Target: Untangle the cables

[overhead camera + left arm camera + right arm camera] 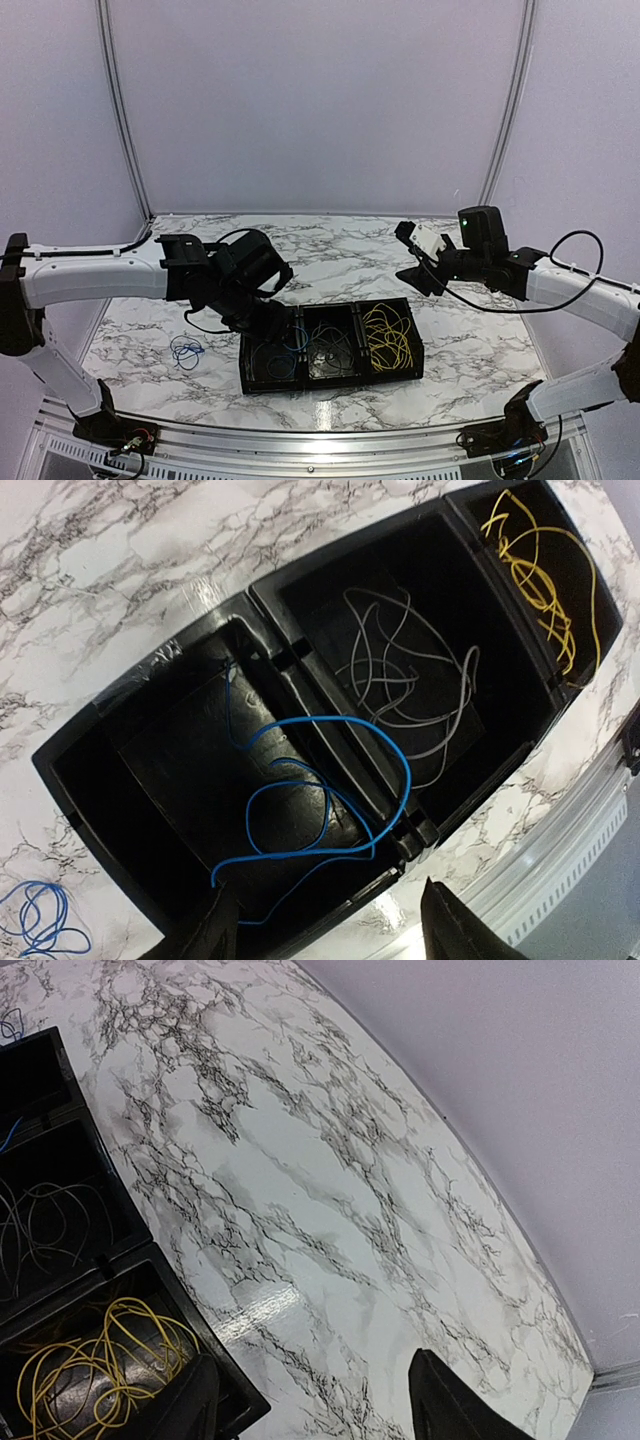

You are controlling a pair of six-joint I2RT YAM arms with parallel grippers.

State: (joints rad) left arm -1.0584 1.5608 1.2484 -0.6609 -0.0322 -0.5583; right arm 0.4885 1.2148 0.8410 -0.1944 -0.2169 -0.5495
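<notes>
Loose blue coil [186,351]: laid on the marble, lower left, just beside the tray [330,385]. Inside it, the blue cable [330,718], grey cable [410,680] and yellow cable [388,338] are separated by compartment. Left gripper [335,920]: spread wide, empty, above the blue compartment. The coil is found to its lower left, and this arm is judged nearer. Right gripper [315,1400]: wide, empty, upper right.

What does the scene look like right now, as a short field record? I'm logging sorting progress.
tray: black, three compartments
left compartment: blue cable, looping over the divider
middle compartment: grey cable
right compartment: yellow cable
table, left of tray: loose blue cable
left jaws: open, empty, above tray's left end
right jaws: open, empty, over bare table
</notes>
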